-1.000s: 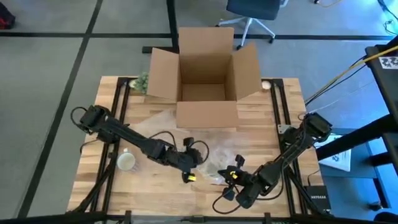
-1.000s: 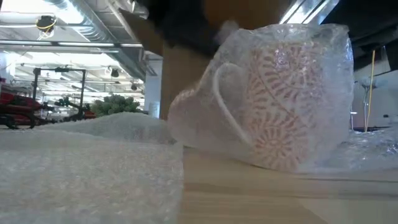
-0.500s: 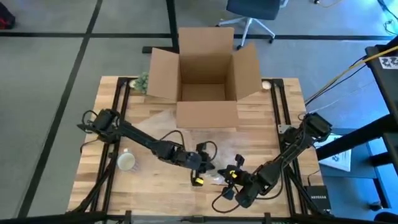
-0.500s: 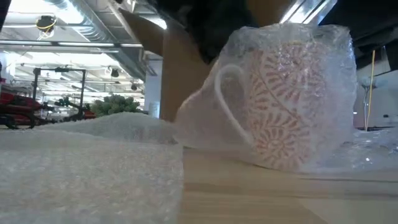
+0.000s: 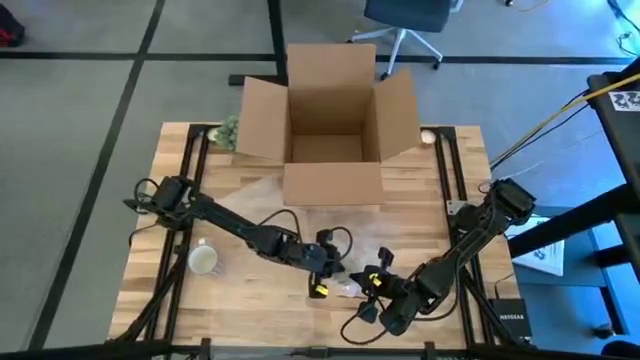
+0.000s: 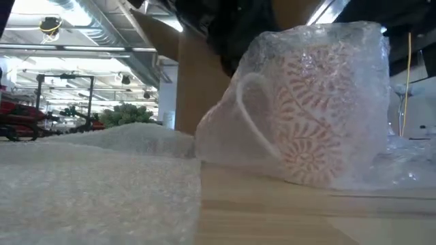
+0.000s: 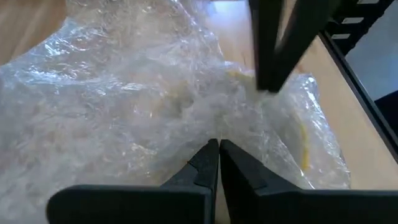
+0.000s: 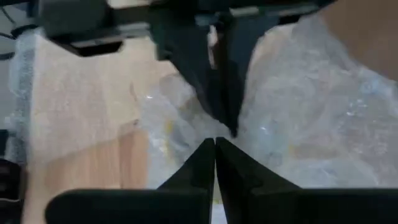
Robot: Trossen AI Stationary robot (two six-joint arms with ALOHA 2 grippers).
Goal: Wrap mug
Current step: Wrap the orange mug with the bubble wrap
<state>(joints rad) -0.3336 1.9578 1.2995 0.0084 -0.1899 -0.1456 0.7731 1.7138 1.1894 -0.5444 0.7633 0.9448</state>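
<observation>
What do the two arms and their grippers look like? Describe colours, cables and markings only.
Both arms are dark, slim and jointed, with loose black cables looping beside them. The left gripper and right gripper each carry small yellow markings near the tip. In the wrist views each gripper's two fingers are matte black and tapered.

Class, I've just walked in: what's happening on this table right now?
Two robot arms are wrapping a patterned mug in bubble wrap at the table's front edge. The left gripper and the right gripper are both pinched shut on the wrap, meeting over the bundle. The mug is already covered by the wrap. An open cardboard box stands at the back, and a second, plain mug sits unwrapped on the left.
</observation>
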